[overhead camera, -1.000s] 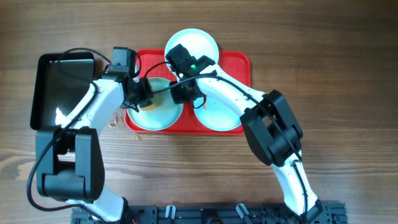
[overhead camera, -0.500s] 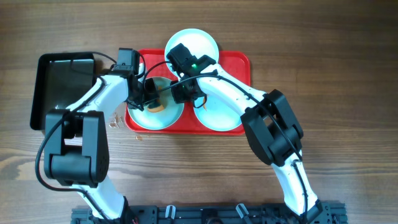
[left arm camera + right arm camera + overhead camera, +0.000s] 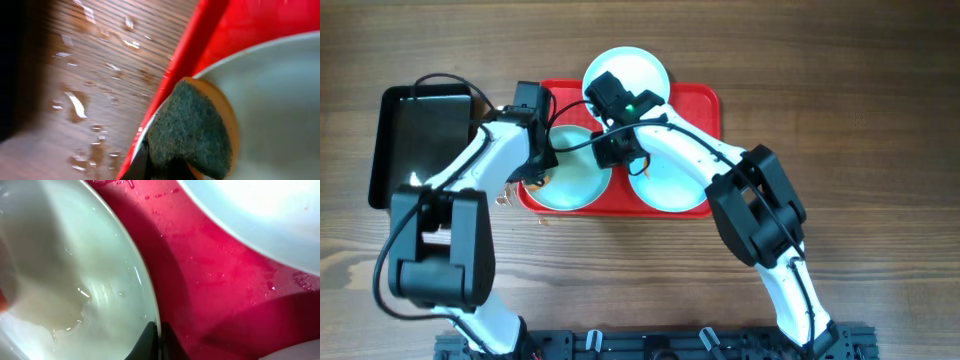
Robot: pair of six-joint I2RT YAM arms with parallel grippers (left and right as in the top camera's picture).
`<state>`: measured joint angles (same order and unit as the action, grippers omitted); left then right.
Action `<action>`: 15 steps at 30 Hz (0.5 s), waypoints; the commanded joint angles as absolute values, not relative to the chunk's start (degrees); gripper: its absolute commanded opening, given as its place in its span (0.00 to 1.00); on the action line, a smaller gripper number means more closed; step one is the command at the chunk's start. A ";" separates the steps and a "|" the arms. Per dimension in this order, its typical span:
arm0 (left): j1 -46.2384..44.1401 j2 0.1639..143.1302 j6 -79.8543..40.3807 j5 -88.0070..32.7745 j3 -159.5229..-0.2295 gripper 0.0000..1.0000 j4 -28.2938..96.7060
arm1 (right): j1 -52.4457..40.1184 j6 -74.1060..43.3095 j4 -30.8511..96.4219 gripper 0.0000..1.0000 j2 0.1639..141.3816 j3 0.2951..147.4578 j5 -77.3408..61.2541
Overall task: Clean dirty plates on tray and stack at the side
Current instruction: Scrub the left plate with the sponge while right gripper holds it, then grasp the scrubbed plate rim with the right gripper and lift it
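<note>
Two pincers met on one plate. The left pincer (image 3: 165, 170) was clamped on a sponge (image 3: 192, 131), green scouring face up over a yellow-orange body. Its fingers were almost wholly cut off by the bottom of the left wrist view, showing only as a dark blur. The sponge lay on the 9 o'clock rim of the near-left plate (image 3: 280, 110), where that rim met the raised edge of the tray (image 3: 225, 30). The right pincer (image 3: 158, 341) was closed on the same plate's rim at about 2 o'clock. Only its two dark tips showed, with the rim pinched between them. Cloudy water pooled inside the plate.

Seen from overhead, the near-right plate (image 3: 672, 185) sat on the tray at 3 o'clock of the first, its far-left part hidden under the right arm. The far plate (image 3: 630, 68) lay at 12 o'clock, reaching past the tray's far rim, its near part covered by the right wrist.

The tray floor was wet and beaded between the plates. The table (image 3: 85, 60) was brown wood grain, with droplets (image 3: 75, 105) just outside the tray's 9 o'clock edge, smeared by blur. A black pan (image 3: 420, 140) rested on the table at 9 o'clock, apart from the tray, with the left arm crossing its near-right corner. The table filled the overhead view to the edges.
</note>
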<state>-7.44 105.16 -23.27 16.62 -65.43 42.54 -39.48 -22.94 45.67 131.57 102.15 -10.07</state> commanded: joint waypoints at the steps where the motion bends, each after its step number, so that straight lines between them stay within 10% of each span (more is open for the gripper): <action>1: -6.26 99.15 -24.82 26.48 -64.84 0.04 42.76 | -39.31 -21.96 47.75 0.04 133.16 103.13 -8.97; 15: -6.11 86.19 -24.23 10.66 -64.84 0.04 42.09 | -39.31 -17.78 49.17 0.04 120.29 106.19 8.19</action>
<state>-6.31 85.95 -23.73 19.55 -65.14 42.78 -39.22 -19.75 49.30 127.24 104.55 -2.61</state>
